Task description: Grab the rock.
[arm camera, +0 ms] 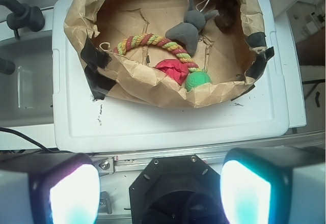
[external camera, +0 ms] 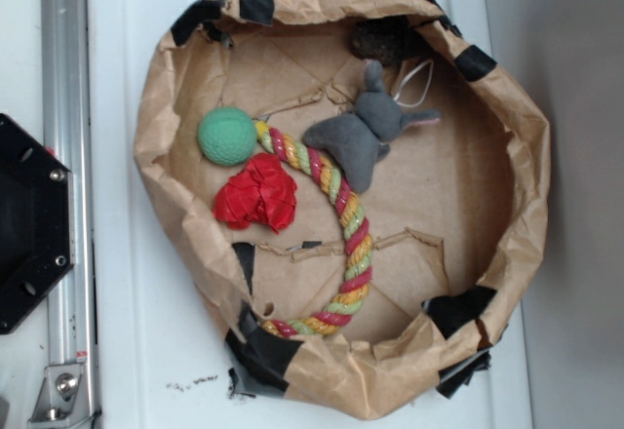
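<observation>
The rock (external camera: 386,41) lies at the far rim of the paper bowl (external camera: 507,253), pressed up against the brown wall where a strip of black tape (external camera: 474,60) crosses the edge; in the wrist view it sits dark in the upper right corner of the bowl (arm camera: 226,12), partly shadowed by the wall. Just beside it is the grey plush (external camera: 366,132), whose ear reaches toward the rock, with a white loop of string (external camera: 417,78) between them, so the room on that side is tight. The bowl's floor to the right of the plush is bare paper, the widest open stretch inside the rim. A rope ring (external camera: 346,244) curves from the green ball (external camera: 227,136) down to the near wall, and the red wad (external camera: 258,193) lies against it, near the ball and well apart from the rock. The bowl rests on a white lid (arm camera: 168,122), which has bare margin on the left side. The gripper (arm camera: 160,191) hangs outside the bowl, over the metal rail (arm camera: 168,158) at the lid's left edge, its two fingers (arm camera: 71,193) spread wide apart with nothing between them.
</observation>
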Robot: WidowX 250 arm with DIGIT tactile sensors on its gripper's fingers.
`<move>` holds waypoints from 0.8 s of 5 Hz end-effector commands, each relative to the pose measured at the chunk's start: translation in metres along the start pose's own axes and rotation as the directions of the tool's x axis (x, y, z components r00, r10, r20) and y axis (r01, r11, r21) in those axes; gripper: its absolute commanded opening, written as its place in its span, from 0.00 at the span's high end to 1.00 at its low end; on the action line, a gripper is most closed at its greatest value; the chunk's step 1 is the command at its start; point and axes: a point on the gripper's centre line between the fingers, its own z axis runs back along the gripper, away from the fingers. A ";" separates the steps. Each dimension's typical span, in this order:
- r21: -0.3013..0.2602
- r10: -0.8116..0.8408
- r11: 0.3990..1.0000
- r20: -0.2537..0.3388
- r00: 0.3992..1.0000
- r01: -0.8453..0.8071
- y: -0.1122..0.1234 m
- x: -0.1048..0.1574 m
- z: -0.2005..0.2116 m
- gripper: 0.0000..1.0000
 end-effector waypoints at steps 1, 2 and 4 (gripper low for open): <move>0.000 0.000 1.000 0.000 1.000 0.000 0.000 0.000 0.000 0.00; 0.074 0.090 0.993 0.056 0.994 -0.094 0.016 0.046 -0.040 0.00; -0.001 0.393 0.903 0.404 0.826 -0.429 0.032 0.108 -0.066 0.00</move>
